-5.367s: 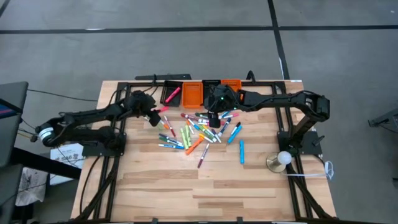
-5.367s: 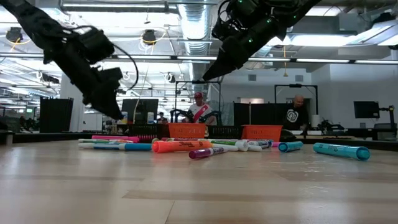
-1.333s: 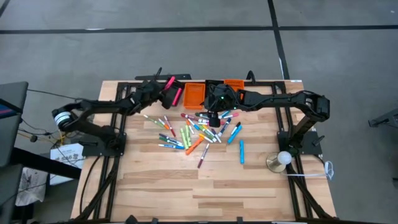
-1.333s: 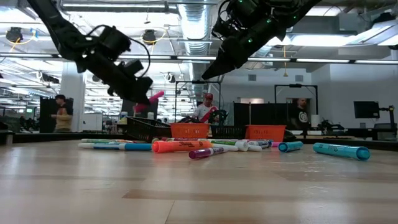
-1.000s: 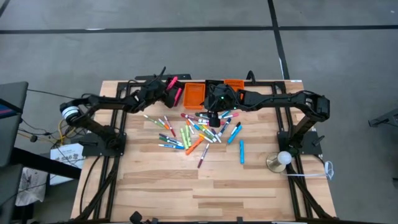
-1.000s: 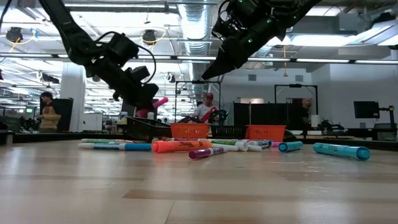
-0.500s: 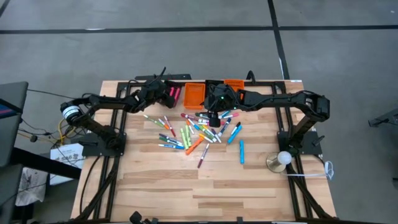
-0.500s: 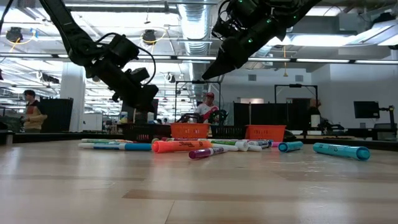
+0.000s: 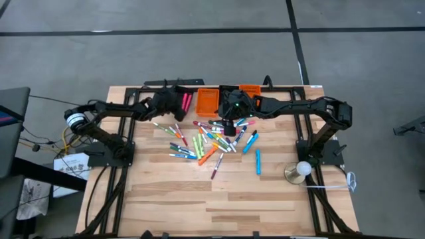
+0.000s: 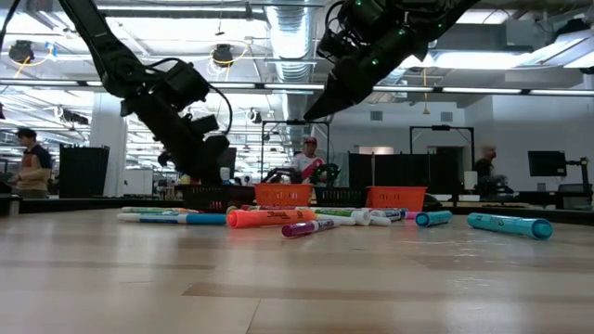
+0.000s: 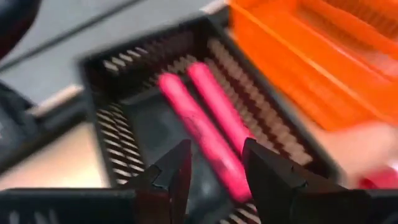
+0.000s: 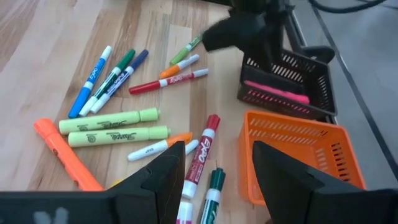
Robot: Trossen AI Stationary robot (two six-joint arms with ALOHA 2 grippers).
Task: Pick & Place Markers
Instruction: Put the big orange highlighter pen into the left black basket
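Several markers (image 9: pixel 209 141) in pink, blue, green, orange, yellow and red lie in a loose pile on the wooden table's middle. Two pink markers (image 11: pixel 208 127) lie side by side on the floor of a black slatted bin (image 11: pixel 106 124) at the far edge. My left gripper (image 11: pixel 217 174) hangs open just above that bin, pointing slantwise down into it, with nothing between its fingers. My right gripper (image 9: pixel 227 123) hovers open above the far side of the pile, holding nothing; in the low view it (image 10: pixel 311 109) stands well clear of the table.
An orange bin (image 9: pixel 205 101) stands right of the black bin (image 12: pixel 280 102), and another orange bin (image 9: pixel 247 89) farther right. A lone blue marker (image 9: pixel 257 161) lies right of the pile. A white ball on a brass base (image 9: pixel 300 171) stands near the right arm's foot. People move in the room behind.
My left gripper, which held a pink marker above the black bin, has tipped downward and let it go. The marker has dropped into the bin beside the other pink one. My right gripper has kept still.
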